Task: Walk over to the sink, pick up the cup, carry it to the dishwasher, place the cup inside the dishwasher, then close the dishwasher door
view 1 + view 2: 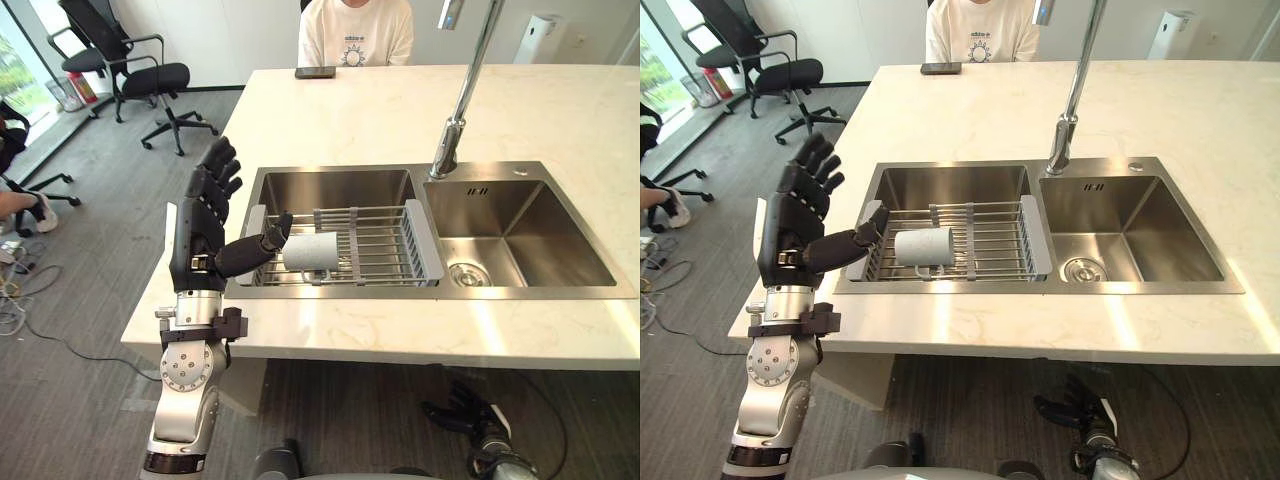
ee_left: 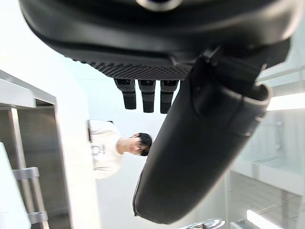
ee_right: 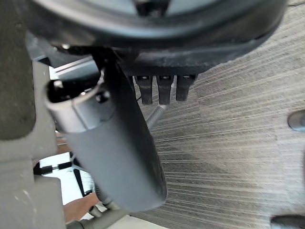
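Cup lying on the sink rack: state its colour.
The cup is plain light grey, best seen in the left eye view.

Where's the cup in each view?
Left eye view: cup lies on its side on the wire rack in the left basin, just below centre.
Right eye view: cup left of centre, on the same rack.
Shared landmark: faucet, behind the basins, right of the cup.

The sink point(image 1: 545, 225) is brushed satin steel set in a glossy, pale veined stone countertop point(image 1: 400, 110), the tap point(image 1: 466, 95) polished metal, the rack point(image 1: 380, 240) thin metal wire with matt grey plastic ends, the cup point(image 1: 310, 251) matt and smooth.
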You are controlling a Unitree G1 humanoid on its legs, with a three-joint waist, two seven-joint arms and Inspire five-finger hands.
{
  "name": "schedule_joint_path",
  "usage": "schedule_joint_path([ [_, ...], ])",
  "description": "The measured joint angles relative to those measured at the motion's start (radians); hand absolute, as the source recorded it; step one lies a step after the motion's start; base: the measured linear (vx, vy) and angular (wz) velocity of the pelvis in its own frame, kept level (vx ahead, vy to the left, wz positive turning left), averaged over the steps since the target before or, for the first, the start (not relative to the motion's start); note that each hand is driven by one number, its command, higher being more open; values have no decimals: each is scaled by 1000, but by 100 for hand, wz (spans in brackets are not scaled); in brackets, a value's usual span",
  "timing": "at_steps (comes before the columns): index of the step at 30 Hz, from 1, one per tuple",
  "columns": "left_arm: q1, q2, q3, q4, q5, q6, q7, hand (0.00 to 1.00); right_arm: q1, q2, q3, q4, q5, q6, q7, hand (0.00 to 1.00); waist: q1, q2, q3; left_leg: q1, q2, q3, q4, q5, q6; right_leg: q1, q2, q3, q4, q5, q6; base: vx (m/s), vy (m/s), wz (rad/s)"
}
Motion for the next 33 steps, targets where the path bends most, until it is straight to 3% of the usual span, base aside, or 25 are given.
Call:
schedule_joint_path([
  [5, 8, 101, -24, 27, 67, 22, -71, 90, 4, -10, -1, 19, -2, 0, 12, 90, -7, -21, -18, 59, -7, 64, -74, 10, -2, 1, -4, 60, -28, 9, 9, 47, 9, -33],
  [6, -31, 192, -40, 220, 189, 40, -131, 90, 2, -36, -18, 94, -10, 4, 36, 90, -28, 0, -31, 140, -45, -8, -354, 180, 10, 9, -11, 50, -153, 104, 26, 30, -9, -9],
  [9, -31, 192, -40, 220, 189, 40, -131, 90, 2, -36, -18, 94, -10, 4, 36, 90, -29, 0, -31, 140, -45, -7, -354, 180, 10, 9, -11, 51, -153, 104, 26, 0, 0, 0],
  [13, -31, 156, -40, 220, 192, 43, -127, 90, -4, -33, -18, 79, -10, 4, 29, 90, -34, 1, -32, 148, -43, 12, -354, 177, 11, 9, -12, 67, -155, 105, 27, -1, 0, -12],
  [15, -31, 88, -45, 220, 196, 49, -107, 90, -7, -22, -18, 43, -17, 4, 10, 90, -56, 0, -32, 149, -43, 17, -354, 176, 12, 9, -12, 70, -157, 106, 28, -12, 1, -6],
  [22, -87, -51, -147, 220, 259, 91, -40, 90, -26, 17, -19, -35, -18, 4, -54, 90, -87, 3, -33, 149, -39, 30, -356, 176, 12, 20, -11, 79, -190, 131, 31, -6, 1, -5],
  [33, -183, -42, -151, 266, 497, 117, 30, 90, -39, 37, -18, -45, -19, 4, -64, 90, -100, 3, -33, 145, -41, 2, -360, 177, 11, 48, -12, 44, -224, 139, 32, 0, -8, 8],
])
